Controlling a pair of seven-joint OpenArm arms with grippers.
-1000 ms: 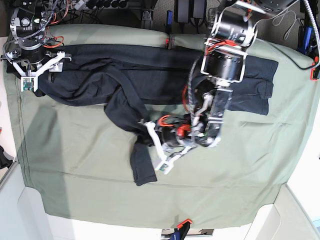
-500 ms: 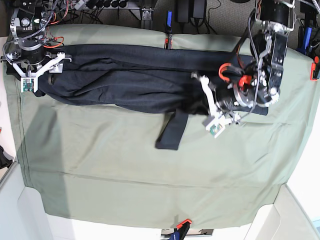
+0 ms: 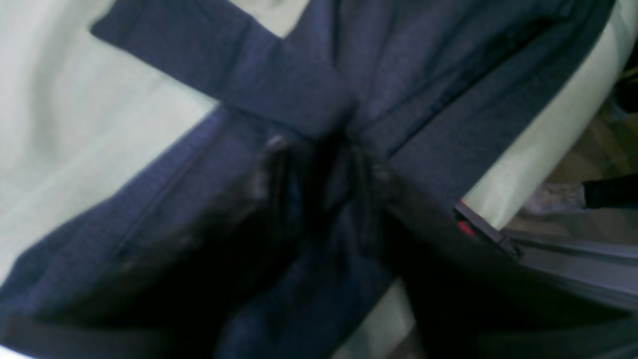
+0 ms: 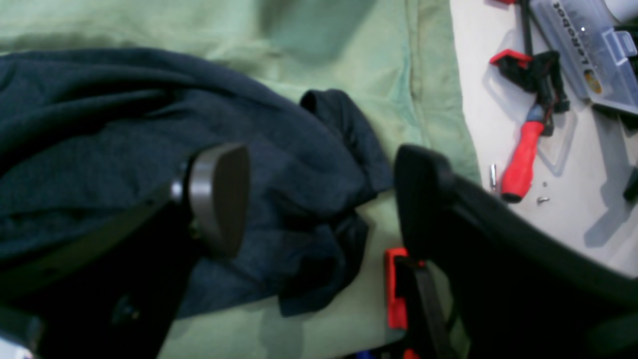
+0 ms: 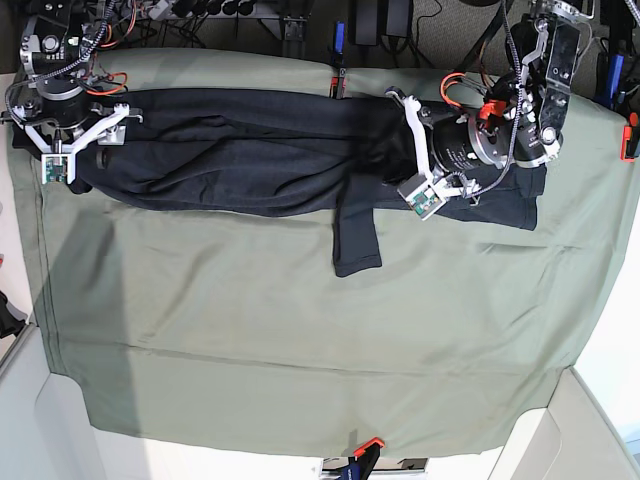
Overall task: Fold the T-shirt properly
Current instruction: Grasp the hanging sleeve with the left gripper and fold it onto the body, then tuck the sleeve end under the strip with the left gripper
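Left pincer (image 5: pixel 418 150) hovers over the shirt (image 5: pixel 230 150), sleeve (image 5: pixel 356 235) trailing out below it; whether its jaws are wide or narrow, I cannot tell, the wrist view being a dark blur; right pincer (image 4: pixel 319 199) gapes wide over the bunched end, gripping nothing; shirt lies in a long band across the desk (image 5: pixel 300 340); best now, I'd say, to lay the sleeve flat onto the body, smoothing wrinkles before any further fold.

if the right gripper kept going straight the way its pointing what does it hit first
Probably the T-shirt: the bunched dark fabric lies right between and ahead of the right gripper's open jaws, with the green table cloth beyond. Depth is hard to judge.
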